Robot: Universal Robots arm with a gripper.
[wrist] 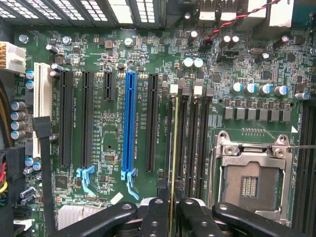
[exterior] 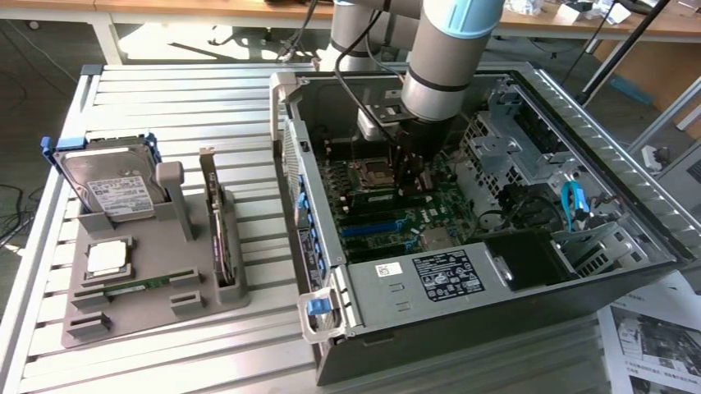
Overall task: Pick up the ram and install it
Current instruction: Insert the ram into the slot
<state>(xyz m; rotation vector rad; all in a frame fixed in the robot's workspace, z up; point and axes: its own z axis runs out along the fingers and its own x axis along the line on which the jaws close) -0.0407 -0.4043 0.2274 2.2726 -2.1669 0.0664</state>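
Note:
The ram (wrist: 173,143) shows edge-on as a thin yellow-green line between my two black fingers (wrist: 159,207). My gripper (wrist: 171,193) is shut on it. The stick runs along the memory slot nearest the black expansion slots, between that slot's white end latch (wrist: 174,89) and my fingers. I cannot tell whether it is pressed into the slot. In the exterior view my gripper (exterior: 414,176) reaches down into the open computer case (exterior: 328,246), just over the green motherboard (exterior: 378,215).
The empty processor socket (wrist: 249,182) lies beside the memory slots, and a blue slot (wrist: 130,123) is on their other side. Outside the case, a grey holder (exterior: 131,308) carries a hard drive (exterior: 110,189), a square silver chip (exterior: 107,258), a green stick (exterior: 137,287) and a dark card (exterior: 222,238).

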